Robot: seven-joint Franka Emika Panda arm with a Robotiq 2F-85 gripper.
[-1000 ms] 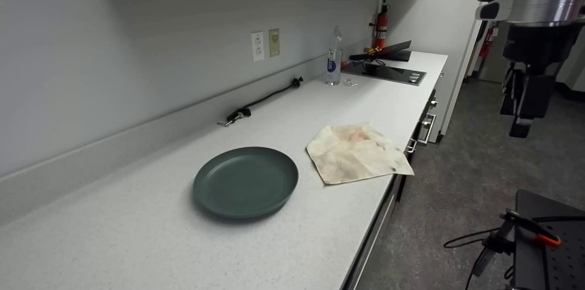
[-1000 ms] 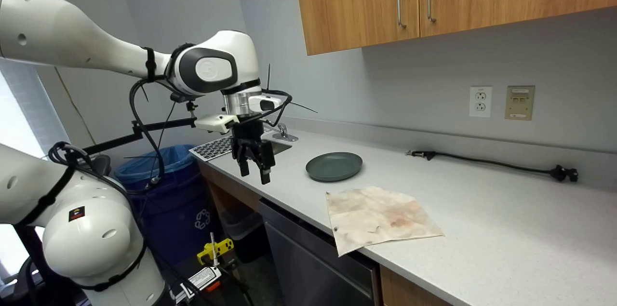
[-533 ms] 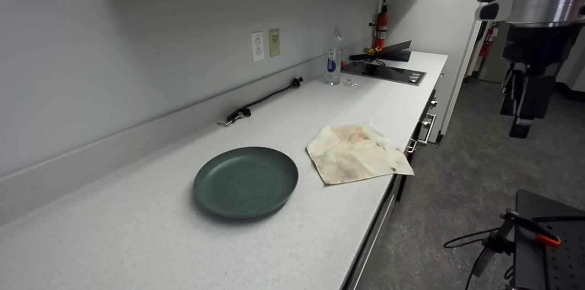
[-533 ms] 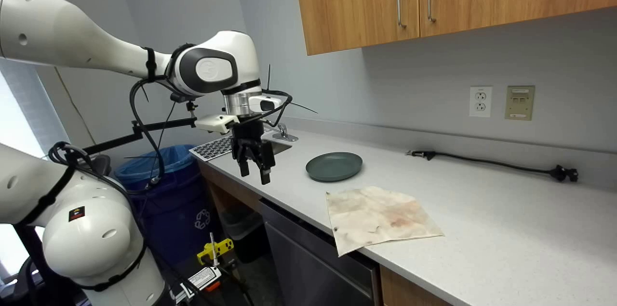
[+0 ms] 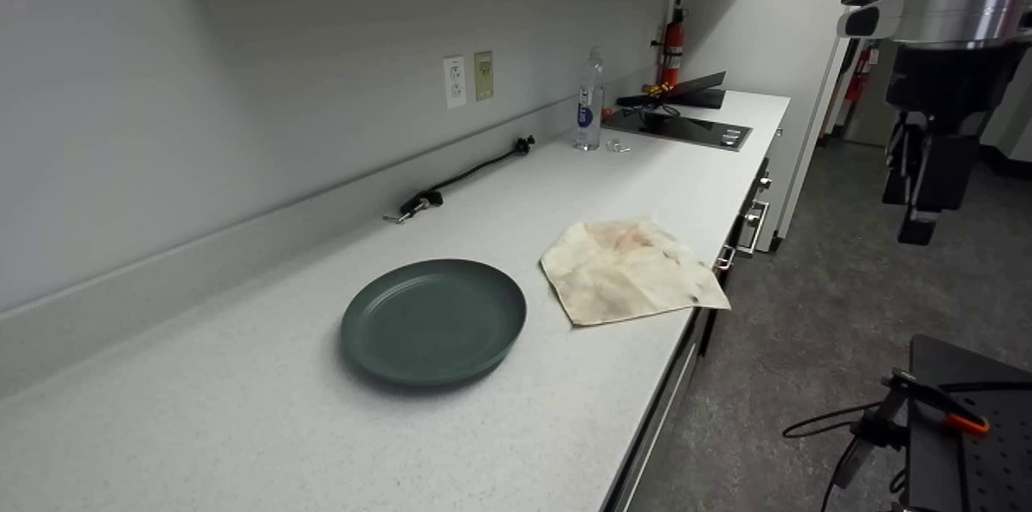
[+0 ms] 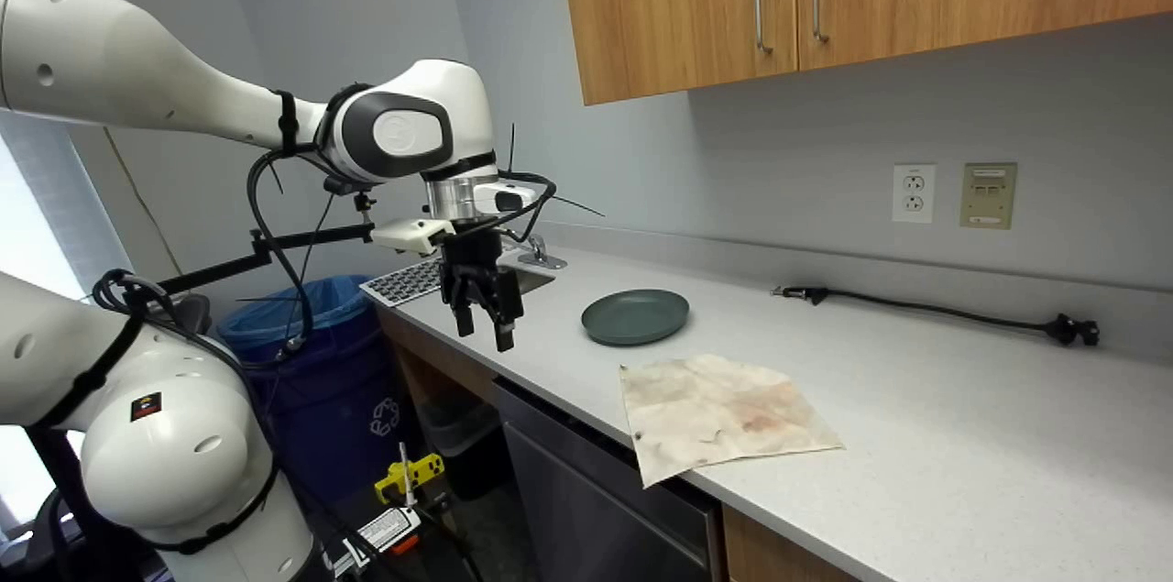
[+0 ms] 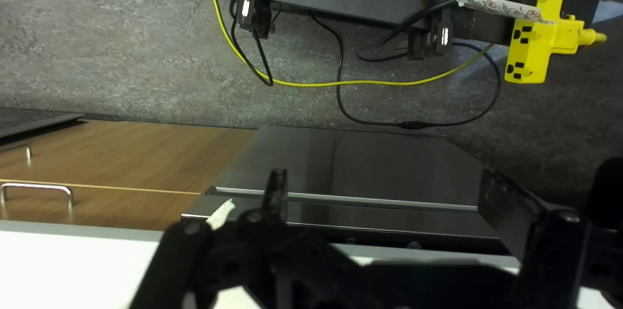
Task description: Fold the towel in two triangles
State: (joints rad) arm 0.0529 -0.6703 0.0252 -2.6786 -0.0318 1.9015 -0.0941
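The towel (image 6: 729, 417) is a cream cloth with tan and pinkish stains. It lies spread out and wrinkled on the counter in both exterior views (image 5: 633, 274), with one corner hanging over the front edge. A small tip of the towel (image 7: 220, 214) shows at the lower left in the wrist view. My gripper (image 6: 485, 338) is open, with a wide gap between its fingers in the wrist view (image 7: 384, 176) and nothing held. It points down in the air beyond the counter's front edge, apart from the towel, on the plate's side of it.
A dark green round plate (image 5: 434, 322) sits on the counter (image 5: 266, 431) beside the towel. A black cable or clamp rod (image 6: 926, 311) lies along the wall. A plastic bottle (image 5: 590, 101) and a cooktop (image 5: 685, 129) are farther along. Wooden cabinets (image 6: 678, 9) hang above.
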